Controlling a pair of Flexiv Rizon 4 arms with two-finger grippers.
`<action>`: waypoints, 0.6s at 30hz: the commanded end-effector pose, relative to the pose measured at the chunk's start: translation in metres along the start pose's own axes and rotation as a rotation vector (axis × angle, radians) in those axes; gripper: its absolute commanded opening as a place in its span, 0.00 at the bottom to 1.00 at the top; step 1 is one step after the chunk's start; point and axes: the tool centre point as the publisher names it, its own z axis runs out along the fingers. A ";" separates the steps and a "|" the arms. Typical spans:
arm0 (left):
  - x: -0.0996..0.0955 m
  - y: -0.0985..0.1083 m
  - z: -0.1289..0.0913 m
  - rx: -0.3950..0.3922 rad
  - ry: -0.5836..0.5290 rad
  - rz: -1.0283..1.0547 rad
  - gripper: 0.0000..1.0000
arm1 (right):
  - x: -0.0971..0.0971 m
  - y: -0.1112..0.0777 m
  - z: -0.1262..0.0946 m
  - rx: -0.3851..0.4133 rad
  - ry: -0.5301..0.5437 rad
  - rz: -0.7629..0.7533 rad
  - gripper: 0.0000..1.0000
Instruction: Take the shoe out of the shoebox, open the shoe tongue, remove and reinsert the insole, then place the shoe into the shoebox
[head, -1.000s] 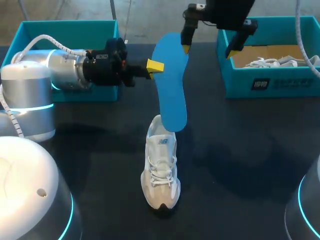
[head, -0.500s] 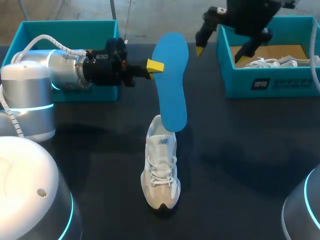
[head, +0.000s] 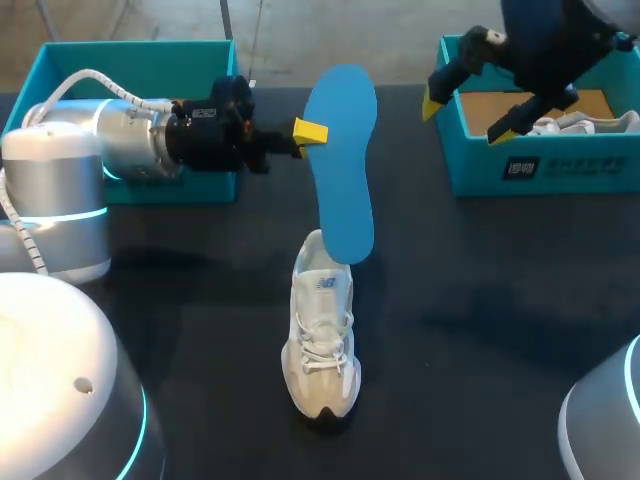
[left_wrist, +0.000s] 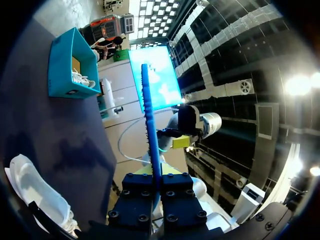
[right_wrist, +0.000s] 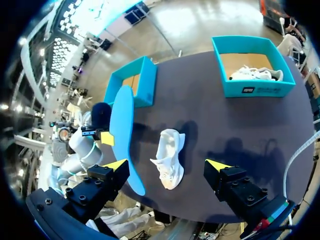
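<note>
near: white shoe (head: 322, 340) on table (head: 480, 300), toe toward robot | left arm level from left, left gripper (head: 310, 131) clenched on edge of blue insole (head: 342, 160), held flat, near end by shoe's heel | right arm above right box (head: 540, 172) corner, right gripper (head: 466, 120) spread wide, empty | far: second shoe (head: 585, 122) in right box; left box (head: 130, 55) behind left arm

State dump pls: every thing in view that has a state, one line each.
insole: out of the shoe, held flat.
left end effector: shut on insole.
right end effector: open, empty, up by the right shoebox.
shoe: upright on the table, laced.
right shoebox: open, second shoe inside.
left shoebox: open.
</note>
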 end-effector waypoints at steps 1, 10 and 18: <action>0.000 0.001 0.000 0.000 -0.001 0.000 0.00 | -0.007 0.002 0.006 0.006 0.293 0.000 1.00; 0.000 0.001 0.000 0.000 -0.001 0.000 0.00 | -0.011 0.004 0.013 0.020 0.513 -0.020 1.00; 0.000 0.001 0.000 0.000 -0.001 0.000 0.00 | -0.018 0.001 0.018 0.033 0.606 -0.019 1.00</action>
